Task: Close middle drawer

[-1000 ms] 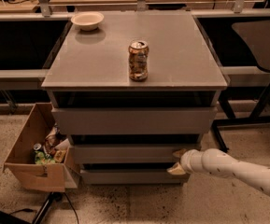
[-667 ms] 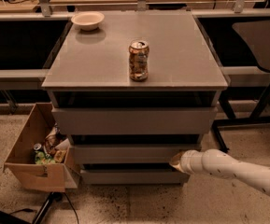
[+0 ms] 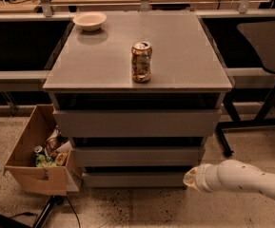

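The grey cabinet has three stacked drawers under a flat top [image 3: 99, 65]. The middle drawer [image 3: 137, 156] shows its plain grey front, standing out less than the taller top drawer front [image 3: 137, 122]; its inside is hidden. The slim bottom drawer front [image 3: 132, 179] is beneath it. My gripper [image 3: 190, 178] is at the end of the white arm [image 3: 246, 179] that comes in from the right. It sits low, by the right end of the drawer fronts, just out from the middle drawer's right corner.
A drink can [image 3: 141, 61] and a white bowl [image 3: 89, 21] stand on the cabinet top. An open cardboard box [image 3: 37, 170] with litter sits on the floor at the left. A chair base [image 3: 251, 122] stands at the right. Desks run along the back.
My gripper has moved up and a little to the right, away from the middle drawer's right end. The drawer fronts look unchanged.
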### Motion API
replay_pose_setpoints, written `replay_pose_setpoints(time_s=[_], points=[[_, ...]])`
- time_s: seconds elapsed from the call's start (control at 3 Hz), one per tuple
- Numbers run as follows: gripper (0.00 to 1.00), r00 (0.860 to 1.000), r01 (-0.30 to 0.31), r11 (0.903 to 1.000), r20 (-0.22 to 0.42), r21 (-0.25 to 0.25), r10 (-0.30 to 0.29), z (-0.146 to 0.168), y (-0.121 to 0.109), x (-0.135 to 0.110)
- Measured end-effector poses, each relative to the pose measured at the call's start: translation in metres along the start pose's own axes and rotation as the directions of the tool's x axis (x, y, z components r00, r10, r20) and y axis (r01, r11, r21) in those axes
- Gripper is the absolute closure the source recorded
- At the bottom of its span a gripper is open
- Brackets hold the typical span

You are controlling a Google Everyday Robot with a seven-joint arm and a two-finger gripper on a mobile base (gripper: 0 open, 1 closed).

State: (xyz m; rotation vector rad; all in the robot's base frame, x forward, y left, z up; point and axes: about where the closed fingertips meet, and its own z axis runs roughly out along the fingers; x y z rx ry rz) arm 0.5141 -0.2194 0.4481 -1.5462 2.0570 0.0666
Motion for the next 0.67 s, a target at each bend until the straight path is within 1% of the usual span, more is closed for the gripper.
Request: replay_pose_setpoints(time_s=[0.33, 0.67], points=[[1.0, 0.986, -0.021, 0.9976, -0.166, -0.066, 0.01, -0.054, 0.033, 0.023], [1.0, 0.949, -0.021, 0.9942, -0.316, -0.105, -0.014, -0.106, 0.062, 0.036]])
